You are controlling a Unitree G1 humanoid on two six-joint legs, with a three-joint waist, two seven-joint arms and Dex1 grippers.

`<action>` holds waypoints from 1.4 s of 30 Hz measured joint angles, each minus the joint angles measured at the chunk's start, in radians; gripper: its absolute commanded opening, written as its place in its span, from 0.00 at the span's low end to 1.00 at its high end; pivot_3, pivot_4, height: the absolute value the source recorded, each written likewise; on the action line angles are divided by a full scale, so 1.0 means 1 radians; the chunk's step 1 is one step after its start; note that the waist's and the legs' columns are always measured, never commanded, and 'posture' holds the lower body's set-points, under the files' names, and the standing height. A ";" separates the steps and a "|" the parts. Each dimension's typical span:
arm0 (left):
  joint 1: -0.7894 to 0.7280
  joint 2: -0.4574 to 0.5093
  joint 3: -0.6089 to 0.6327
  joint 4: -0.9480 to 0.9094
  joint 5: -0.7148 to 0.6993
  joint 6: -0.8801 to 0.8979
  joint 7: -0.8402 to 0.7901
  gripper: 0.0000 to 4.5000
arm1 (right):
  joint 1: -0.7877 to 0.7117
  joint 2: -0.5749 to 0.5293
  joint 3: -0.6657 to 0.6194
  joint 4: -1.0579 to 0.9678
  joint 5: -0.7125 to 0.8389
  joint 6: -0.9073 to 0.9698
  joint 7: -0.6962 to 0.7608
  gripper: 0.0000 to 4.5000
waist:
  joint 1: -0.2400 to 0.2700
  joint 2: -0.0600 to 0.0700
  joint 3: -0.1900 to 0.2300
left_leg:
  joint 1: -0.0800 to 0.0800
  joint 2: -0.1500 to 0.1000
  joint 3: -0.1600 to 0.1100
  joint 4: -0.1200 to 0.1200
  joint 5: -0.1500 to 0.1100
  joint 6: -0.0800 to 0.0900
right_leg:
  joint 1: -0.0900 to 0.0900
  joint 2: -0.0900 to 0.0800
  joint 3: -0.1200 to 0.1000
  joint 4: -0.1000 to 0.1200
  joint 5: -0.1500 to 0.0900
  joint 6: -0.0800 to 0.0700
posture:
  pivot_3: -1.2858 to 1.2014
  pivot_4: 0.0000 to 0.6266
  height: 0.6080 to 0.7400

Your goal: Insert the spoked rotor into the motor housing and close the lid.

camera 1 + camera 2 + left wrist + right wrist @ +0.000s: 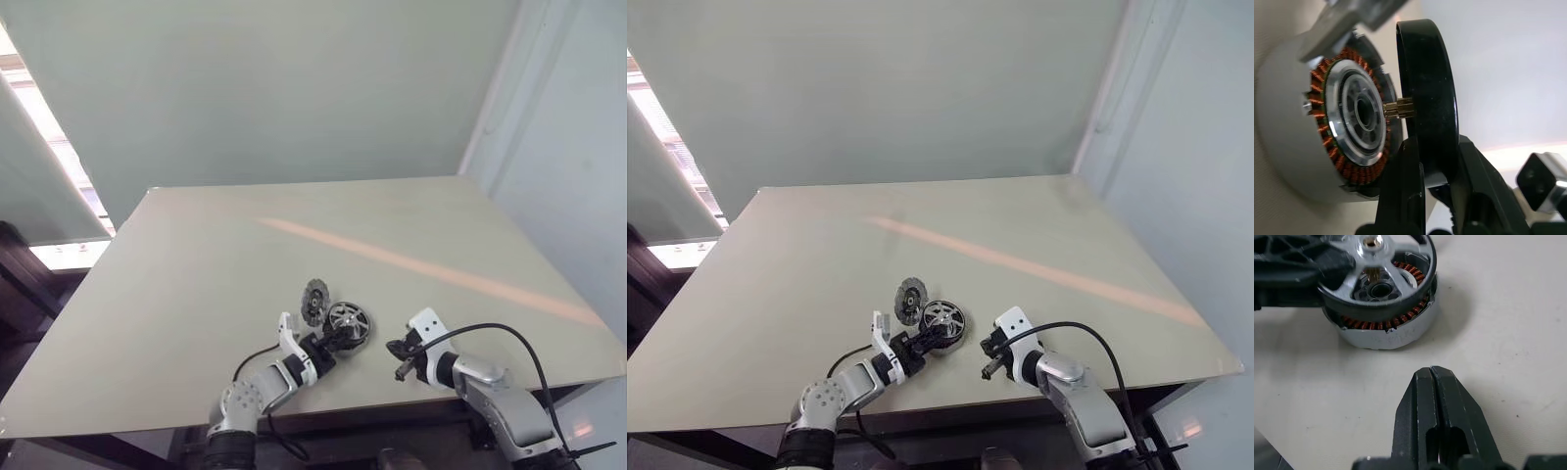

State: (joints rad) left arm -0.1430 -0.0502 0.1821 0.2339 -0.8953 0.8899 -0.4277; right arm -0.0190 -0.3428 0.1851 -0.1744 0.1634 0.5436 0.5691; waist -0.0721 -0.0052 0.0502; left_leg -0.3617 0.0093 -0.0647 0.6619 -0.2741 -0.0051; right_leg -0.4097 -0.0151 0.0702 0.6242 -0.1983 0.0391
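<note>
Two fingers of my left end effector (1425, 161) pinch the spoked rotor (1376, 274), shaft pointing into the motor housing (1386, 330); my right end effector (1432, 382) is closed, empty.

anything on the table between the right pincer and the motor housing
No, bare tabletop. In the right wrist view, the shut right pincer faces the motor housing across it.

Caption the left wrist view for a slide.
Left gripper holds the spoked rotor just above the motor housing.
</note>
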 measured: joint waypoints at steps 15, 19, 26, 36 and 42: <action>-0.056 -0.007 0.004 0.053 0.061 -0.007 0.005 0.07 | 0.013 0.000 0.004 -0.008 -0.001 0.001 -0.008 0.00 | 0.001 0.000 0.000 | 0.000 0.000 0.000 0.001 0.000 0.000 | 0.001 0.000 0.000 0.000 0.000 0.000 | 0.52 0.00 1.00; -0.060 -0.006 0.003 0.054 0.071 -0.006 0.006 0.07 | 0.013 0.000 0.006 -0.008 -0.001 0.000 -0.009 0.00 | 0.001 0.000 0.000 | 0.000 0.000 0.000 0.002 0.000 0.000 | 0.002 0.000 0.000 0.000 0.000 0.000 | 0.52 0.00 1.00; -0.065 -0.004 0.018 0.054 0.070 0.035 0.005 0.07 | 0.012 0.003 0.006 -0.008 -0.003 -0.001 -0.011 0.00 | 0.001 0.000 0.000 | 0.000 0.000 -0.001 0.002 0.000 0.000 | 0.002 0.000 0.000 0.000 0.000 0.000 | 0.52 0.00 1.00; -0.063 -0.007 0.039 -0.018 0.028 0.129 0.020 0.81 | -0.002 0.007 0.010 -0.007 -0.011 -0.011 -0.018 0.00 | 0.001 0.000 0.000 | 0.001 0.000 -0.001 0.002 0.000 0.000 | 0.002 0.000 0.000 0.000 0.000 0.000 | 0.52 0.00 1.00; -0.021 0.030 0.069 -0.147 -0.027 0.233 0.083 1.00 | -0.003 0.008 0.019 0.001 -0.013 -0.020 -0.021 0.00 | -0.003 0.000 0.000 | 0.001 0.000 -0.001 0.001 0.000 0.000 | 0.001 0.000 0.000 0.001 0.000 0.000 | 0.52 0.00 1.00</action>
State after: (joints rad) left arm -0.1637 -0.0207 0.2507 0.0865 -0.9220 1.1226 -0.3447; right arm -0.0218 -0.3351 0.2038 -0.1735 0.1504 0.5236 0.5479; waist -0.0747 -0.0054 0.0499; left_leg -0.3607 0.0093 -0.0655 0.6626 -0.2740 -0.0050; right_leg -0.4087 -0.0151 0.0702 0.6251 -0.1982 0.0393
